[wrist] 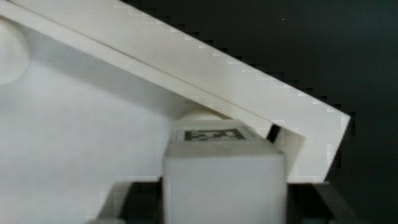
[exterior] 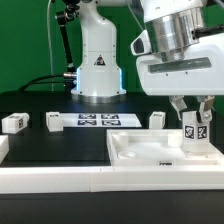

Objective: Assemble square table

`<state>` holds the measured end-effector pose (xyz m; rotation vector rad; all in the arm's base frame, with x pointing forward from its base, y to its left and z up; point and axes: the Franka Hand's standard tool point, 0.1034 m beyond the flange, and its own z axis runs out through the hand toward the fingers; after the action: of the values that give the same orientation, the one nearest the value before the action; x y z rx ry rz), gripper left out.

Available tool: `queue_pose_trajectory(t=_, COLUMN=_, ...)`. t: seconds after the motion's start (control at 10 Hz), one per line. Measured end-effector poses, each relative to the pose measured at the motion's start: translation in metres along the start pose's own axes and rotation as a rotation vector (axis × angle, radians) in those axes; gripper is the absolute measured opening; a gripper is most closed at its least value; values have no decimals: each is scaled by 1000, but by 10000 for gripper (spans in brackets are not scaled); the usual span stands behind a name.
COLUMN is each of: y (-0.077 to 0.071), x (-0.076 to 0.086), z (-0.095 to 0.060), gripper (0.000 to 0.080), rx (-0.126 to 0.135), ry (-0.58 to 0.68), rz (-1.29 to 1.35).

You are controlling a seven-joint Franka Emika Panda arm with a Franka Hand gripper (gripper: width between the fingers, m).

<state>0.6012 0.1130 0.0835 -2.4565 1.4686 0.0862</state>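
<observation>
The square table's white top [exterior: 150, 152] lies flat at the exterior view's right, raised rim up. One white tagged leg [exterior: 195, 130] stands upright on its near right corner, between the fingers of my gripper [exterior: 195, 116], which comes straight down over it. In the wrist view the leg [wrist: 222, 175] fills the middle, its tagged end toward the corner of the rim [wrist: 267, 100]. Dark fingers [wrist: 139, 203] flank it closely on both sides of my gripper [wrist: 222, 208]. Whether the pads press the leg I cannot tell. Three more legs [exterior: 14, 123] [exterior: 52, 121] [exterior: 157, 119] lie loose behind.
The marker board [exterior: 95, 121] lies flat in the middle at the back, in front of the arm's white base [exterior: 97, 65]. A long white rail [exterior: 60, 180] runs along the near edge. Black table shows between the loose legs and the rail.
</observation>
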Motion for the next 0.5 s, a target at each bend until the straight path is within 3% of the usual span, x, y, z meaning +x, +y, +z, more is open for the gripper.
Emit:
queue_pose_trajectory(t=0.1, y=0, x=-1, z=0, gripper=368, rx=-4, ry=-2, rz=-38)
queue_pose_trajectory(t=0.2, y=-2, x=-4, z=-1, gripper=563, rx=-14, ry=-14, rz=-73)
queue_pose_trajectory(t=0.3, y=-4, x=-7, z=-1, gripper=563, rx=-22, ry=-21, rz=-144)
queue_pose_trajectory(t=0.4, y=-7, x=-9, z=-2, gripper=634, rx=-30, ry=-15, rz=-291)
queue_pose_trajectory(t=0.5, y=-7, x=-8, z=-1, gripper=645, rx=-29, ry=-18, rz=-371)
